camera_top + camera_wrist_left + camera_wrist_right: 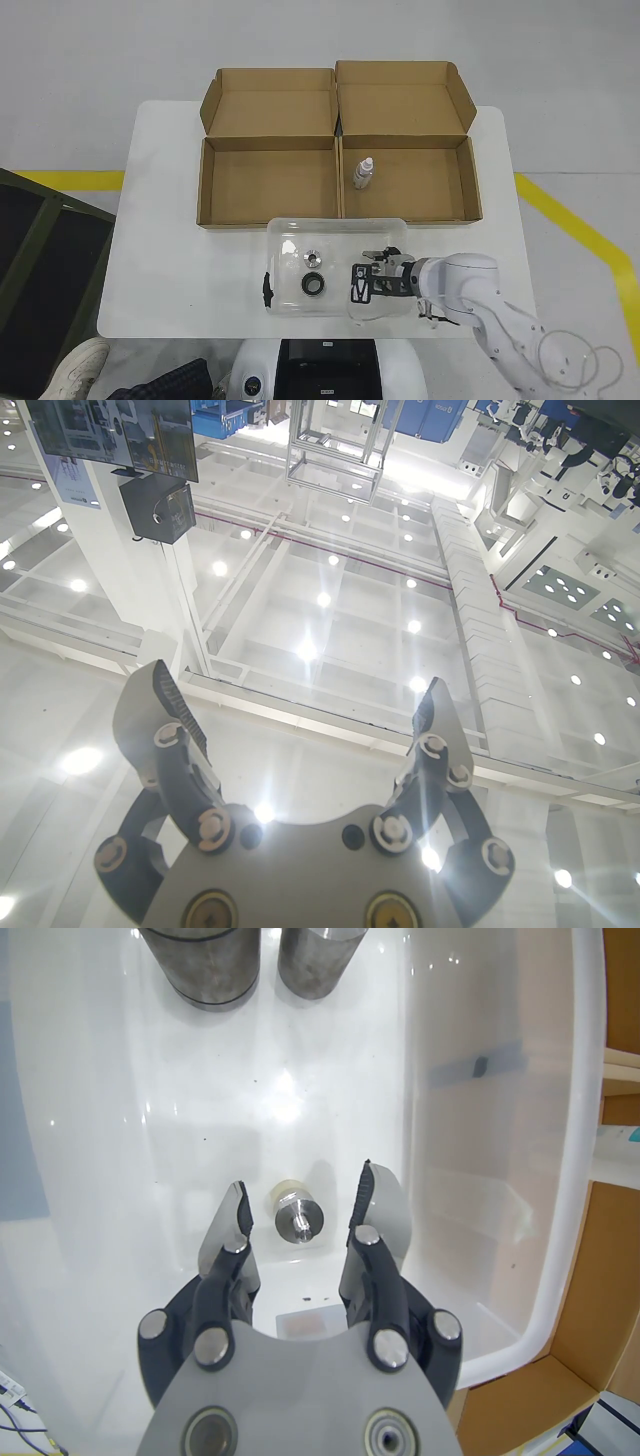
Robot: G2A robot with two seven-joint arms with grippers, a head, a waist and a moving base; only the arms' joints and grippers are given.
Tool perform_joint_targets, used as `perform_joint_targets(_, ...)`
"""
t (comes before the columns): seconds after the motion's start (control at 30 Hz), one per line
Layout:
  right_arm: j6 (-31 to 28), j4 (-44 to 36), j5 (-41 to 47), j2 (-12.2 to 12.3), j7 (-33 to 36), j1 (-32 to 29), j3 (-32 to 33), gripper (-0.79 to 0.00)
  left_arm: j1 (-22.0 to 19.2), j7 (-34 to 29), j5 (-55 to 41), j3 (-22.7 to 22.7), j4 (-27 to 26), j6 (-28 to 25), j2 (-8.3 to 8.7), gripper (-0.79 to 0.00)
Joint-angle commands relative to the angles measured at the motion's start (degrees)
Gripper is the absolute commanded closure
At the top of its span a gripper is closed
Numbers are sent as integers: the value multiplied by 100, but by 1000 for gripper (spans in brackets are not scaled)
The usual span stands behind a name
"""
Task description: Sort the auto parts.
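At table front: clear plastic bin (335, 222) sits on white table (170, 250), just in front of two open cardboard boxes w/ lids folded back, away from robot.
R gripper (356, 283): down inside bin, in its R half; arm comes in from robot's R side.
R pincer state: medium-wide, gripping nothing. Fingers (222, 1228) stand either side of small stepped part (298, 1220), w/ a gap on each side, no contact.
Small stepped part: shiny metal, lying on bin floor btwn R gripper's fingers, thin stem end pointing back toward wrist cam.
Larger dark cylinder (215, 963): upright on bin floor beyond fingertips, well apart from small stepped part; dark band round it near base.
Slimmer cylinder (320, 958): upright just beside larger dark cylinder, narrow gap btwn them, on side nearer the boxes. Top view puts both in bin's L half.
Bin edge: R wrist view has cardboard just past bin's rim, on side facing the boxes.
L gripper (295, 680): aimed up at ceiling, pincer spread wide, nothing btwn its ribbed pads.
L box (270, 185): behind bin's L end, side by side w/ R box along a shared wall.
R box (430, 190): behind bin's R end; holds bottle-shaped part (363, 173).
Bottle-shaped part: pale, lying on R box floor close to wall shared w/ L box, narrow end pointing away from robot.
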Motion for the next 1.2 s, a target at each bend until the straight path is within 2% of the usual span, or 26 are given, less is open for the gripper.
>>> perform_joint_targets(0.0, -3, 37, 20, -2, 27, 36, -30, -348, 0, 0, 0, 0, 0, 0, 0, -785)
perform_joint_targets(0.13, 9, 93, 67, -8, 76, 94, -86, -296, 0, 0, 0, 0, 0, 0, 0, -785)
perform_joint_targets(0.23, 21, 116, 97, -8, 102, 124, -111, -117, 0, 0, 0, 0, 0, 0, 0, -785)
perform_joint_targets(0.33, 23, 122, 115, -6, 120, 144, -131, 0, 0, 0, 0, 0, 0, 0, 0, -785)
perform_joint_targets(0.73, 25, -73, 215, 35, -73, 97, -49, 0, 0, 0, 0, 0, 0, 0, 0, -785)
perform_joint_targets(0.97, 59, -128, 437, 66, -560, 61, 148, 0, 0, 0, 0, 0, 0, 0, 0, -785)
perform_joint_targets(1.17, -195, -2, 881, 105, -1206, 42, 379, 0, 0, 0, 0, 0, 0, 0, 0, -785)
